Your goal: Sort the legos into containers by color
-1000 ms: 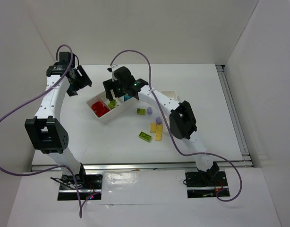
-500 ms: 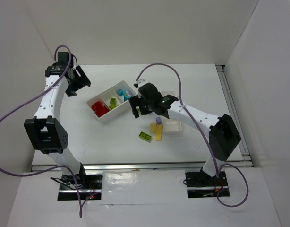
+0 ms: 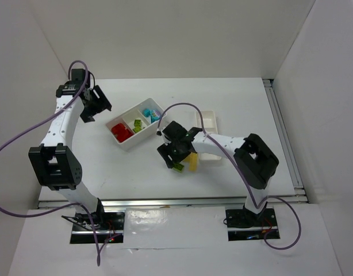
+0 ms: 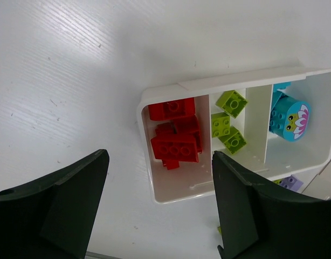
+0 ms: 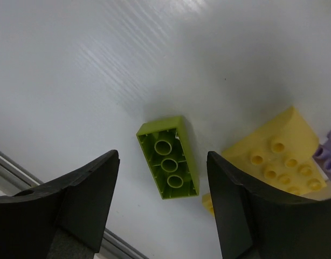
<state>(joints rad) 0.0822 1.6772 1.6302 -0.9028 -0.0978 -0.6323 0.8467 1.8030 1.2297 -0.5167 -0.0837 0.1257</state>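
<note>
The lime green brick is lying studs-down on the worktop, with a yellow brick sitting just beside it. The right gripper is hovering over it, released and straddling its long sides. Descending squarely and avoiding that yellow neighbour is looking wise. Farther off, the left gripper is waiting released.

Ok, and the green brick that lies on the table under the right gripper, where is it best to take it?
Probably best: pinch the green brick across its narrow width, on the two long flat walls, coming straight down. It lies flat with its hollow side up, and the right gripper hangs open with one finger on each long side. Mind the yellow brick close beside it.
</note>
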